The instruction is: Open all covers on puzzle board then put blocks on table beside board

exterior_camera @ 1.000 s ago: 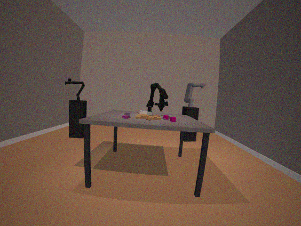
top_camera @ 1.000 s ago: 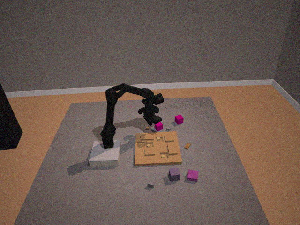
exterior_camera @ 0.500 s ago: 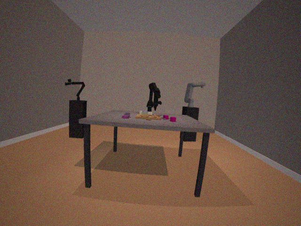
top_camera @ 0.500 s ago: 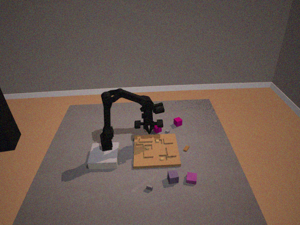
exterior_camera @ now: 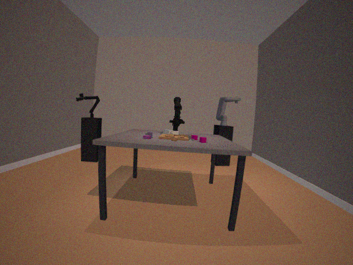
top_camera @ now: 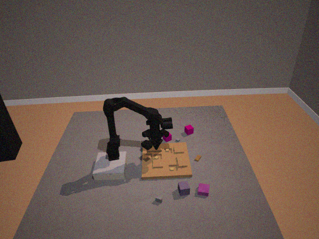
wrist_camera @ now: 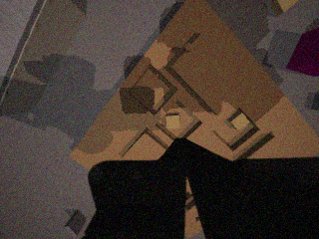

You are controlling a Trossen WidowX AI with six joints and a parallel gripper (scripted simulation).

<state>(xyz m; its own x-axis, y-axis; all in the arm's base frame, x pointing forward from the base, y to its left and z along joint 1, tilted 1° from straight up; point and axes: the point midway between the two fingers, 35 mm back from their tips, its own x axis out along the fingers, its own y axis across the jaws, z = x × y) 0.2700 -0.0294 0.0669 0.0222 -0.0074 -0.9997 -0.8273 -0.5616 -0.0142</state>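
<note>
Puzzle board point(top_camera: 180, 171) point(exterior_camera: 163, 138) point(wrist_camera: 254, 80), flat, orange-tan, grooved, square-cornered

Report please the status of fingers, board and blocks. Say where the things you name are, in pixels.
Fingers point(top_camera: 156, 148) shut, nothing held, above the board point(top_camera: 168, 173) point(exterior_camera: 174, 137) point(wrist_camera: 234, 75). Two bright pink blocks point(top_camera: 189, 129) point(exterior_camera: 203, 139) on table, off board. Nothing seen blocking the fingers.

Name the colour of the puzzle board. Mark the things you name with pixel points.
The puzzle board point(top_camera: 184, 171) point(exterior_camera: 166, 137) point(wrist_camera: 219, 60) is plain orange-tan, like wood; the top view shows it best.
</note>
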